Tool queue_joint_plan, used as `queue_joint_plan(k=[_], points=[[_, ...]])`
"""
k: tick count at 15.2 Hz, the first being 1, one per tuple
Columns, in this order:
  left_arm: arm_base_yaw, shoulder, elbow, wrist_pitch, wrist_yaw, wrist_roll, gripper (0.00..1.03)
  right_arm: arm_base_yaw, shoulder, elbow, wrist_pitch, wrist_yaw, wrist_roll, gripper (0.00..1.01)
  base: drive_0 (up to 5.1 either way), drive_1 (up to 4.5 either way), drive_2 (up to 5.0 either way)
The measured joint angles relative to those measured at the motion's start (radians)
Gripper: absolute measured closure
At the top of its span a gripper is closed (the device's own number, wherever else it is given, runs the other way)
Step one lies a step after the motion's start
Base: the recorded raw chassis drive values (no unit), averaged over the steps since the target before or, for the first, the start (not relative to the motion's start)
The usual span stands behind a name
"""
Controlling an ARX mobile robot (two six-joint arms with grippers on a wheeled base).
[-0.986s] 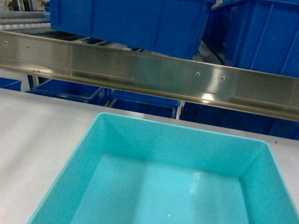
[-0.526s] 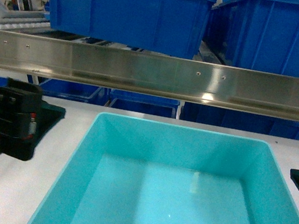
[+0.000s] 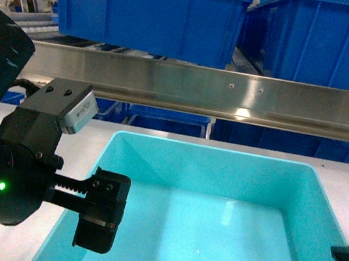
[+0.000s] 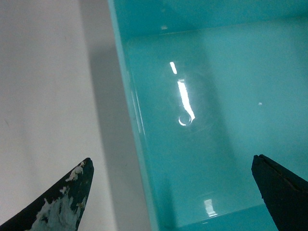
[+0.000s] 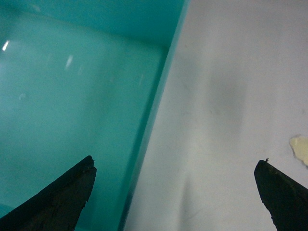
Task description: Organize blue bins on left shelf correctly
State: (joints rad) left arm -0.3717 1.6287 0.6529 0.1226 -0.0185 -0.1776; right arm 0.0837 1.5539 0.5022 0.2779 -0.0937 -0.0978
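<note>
Both pincers stand wide apart over opposite walls of the turquoise bin (image 3: 213, 222): the left gripper (image 4: 173, 192) straddles the bin's left wall, one worn, paint-flecked fingertip (image 4: 62, 202) above the tabletop (image 4: 43, 96) and the other above the bin's glossy bottom, while the right gripper (image 5: 175, 197) straddles the right wall in the same way, one finger over the bin's inside and one over the table. Neither touches the bin as far as the wrist views show. In the head view the left arm's black body with a lit green lamp fills the lower left, and only a dark tip of the right gripper shows at the right edge. That bin sits on a flat pale grey tabletop, just in front of the shelf (image 3: 200, 92), whose brushed steel front rail runs across the view. Behind and above the rail, darker royal-blue bins (image 3: 146, 11) rest on the rack's sloping lanes, with more blue bins visible beneath the rail. A small pale scrap (image 5: 301, 147) lies on the table right of the bin.
</note>
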Motion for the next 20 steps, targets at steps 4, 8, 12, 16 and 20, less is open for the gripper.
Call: queue_joint_plan(k=[4, 8, 12, 16, 20], points=[[-0.005, 0.091, -0.02, 0.004, -0.005, -0.053, 0.05, 0.0, 0.057, -0.017, 0.036, 0.013, -0.022, 0.03, 0.0, 0.0, 0.0], [-0.018, 0.127, -0.031, 0.028, -0.02, -0.082, 0.05, 0.0, 0.106, -0.039, 0.085, 0.03, -0.034, 0.03, 0.0, 0.0, 0.0], [-0.035, 0.138, -0.036, 0.021, -0.03, -0.101, 0.19, 0.002, 0.124, -0.056, 0.096, 0.045, -0.038, 0.12, 0.0, 0.0, 0.0], [-0.046, 0.139, -0.037, 0.021, -0.038, -0.106, 0.59, 0.009, 0.116, -0.068, 0.091, 0.049, -0.054, 0.52, 0.0, 0.0, 0.0], [-0.067, 0.137, -0.04, 0.041, -0.034, -0.172, 1.01, 0.021, 0.109, -0.077, 0.123, 0.029, -0.001, 0.99, 0.0, 0.0, 0.0]])
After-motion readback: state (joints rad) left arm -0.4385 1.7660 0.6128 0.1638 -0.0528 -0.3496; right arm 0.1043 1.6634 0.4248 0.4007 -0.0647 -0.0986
